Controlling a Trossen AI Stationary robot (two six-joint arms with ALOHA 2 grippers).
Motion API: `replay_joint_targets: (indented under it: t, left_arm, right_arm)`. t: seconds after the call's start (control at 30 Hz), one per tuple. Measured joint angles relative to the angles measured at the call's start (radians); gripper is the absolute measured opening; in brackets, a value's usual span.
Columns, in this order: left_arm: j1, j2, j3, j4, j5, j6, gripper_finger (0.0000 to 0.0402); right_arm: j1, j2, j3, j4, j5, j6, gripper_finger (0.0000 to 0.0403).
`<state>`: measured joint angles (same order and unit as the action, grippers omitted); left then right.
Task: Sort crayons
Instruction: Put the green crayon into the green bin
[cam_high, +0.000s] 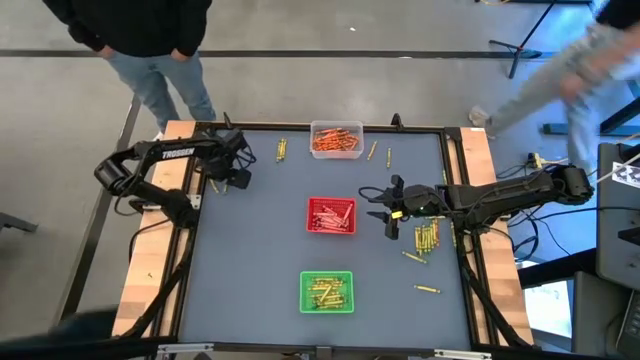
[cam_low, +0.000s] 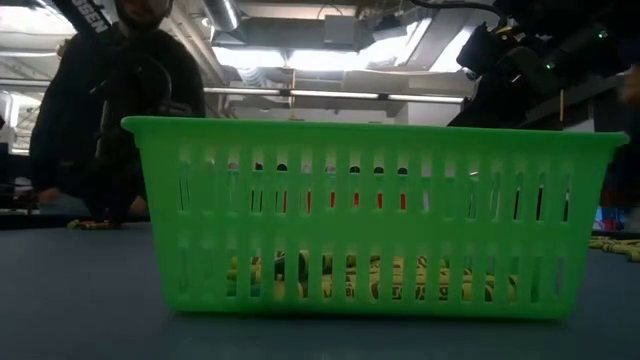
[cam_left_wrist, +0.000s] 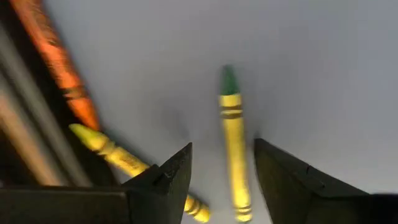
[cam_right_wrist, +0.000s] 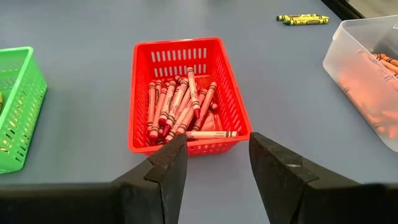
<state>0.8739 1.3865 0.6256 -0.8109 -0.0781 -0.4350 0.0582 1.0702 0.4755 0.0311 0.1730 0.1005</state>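
Bench (cam_high: 250, 250): grey top, carrying three trays down its middle and loose crayons at its edges.
Trays: clear tray (cam_high: 336, 139) of orange crayons at the far edge; red tray (cam_high: 331, 215) of red crayons mid-bench; green tray (cam_high: 327, 291) of yellow-green crayons at the near edge.
Left arm: reaching to the far left corner of the bench; left gripper (cam_left_wrist: 221, 180) low over the surface there.
Right arm: over the right half of the bench; right gripper (cam_right_wrist: 214, 162) just beside the red tray, facing it, with a loose heap of yellow-green crayons (cam_high: 427, 238) close by on the bench.
Left jaws: parted, nothing between them but the crayon lying on the bench; no grip yet.
Right jaws: parted, holding nothing.
Target crayon (cam_left_wrist: 233, 149): yellow-green with a green tip, flat on the bench, straight ahead of the left jaws.
Long axis: running forward from the gap, roughly in line with the jaws' reach, near end already between the two tips.
Neighbours: second yellow-green crayon (cam_left_wrist: 124, 158) slanting under one left jaw; orange crayon (cam_left_wrist: 59, 62) farther off to that side.
Nearer arm: left, by far.
Likely next: closing across the crayon's width, the slanting neighbour being close enough to get nudged.
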Motion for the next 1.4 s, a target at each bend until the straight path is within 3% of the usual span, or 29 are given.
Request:
replay_joint_targets:
  t: [0.27,0.63,0.87,1.17,1.4]
  left_arm:
    - [0.028,-0.003,-0.041,0.052,0.062,0.037,0.0145]
    - [0.027,-0.002,-0.042,0.058,0.086,0.009,0.0045]
    - [-0.01,-0.007,-0.035,0.056,0.061,0.121,0.0005]
    - [-0.2,-0.11,0.052,0.046,0.058,0.156,0.0011]
    - [-0.467,-0.13,0.195,0.064,0.066,0.149,0.0012]
  right_arm:
    - [0.0,0.0,0.0,0.006,0.0,-0.001,0.017]
    - [0.0,0.0,0.0,0.02,0.0,-0.001,0.017]
    - [0.0,0.0,0.0,0.022,0.0,-0.001,0.017]
    - [0.0,0.0,0.0,0.02,-0.001,-0.001,0.017]
    - [0.0,0.0,0.0,0.033,0.016,0.026,0.017]
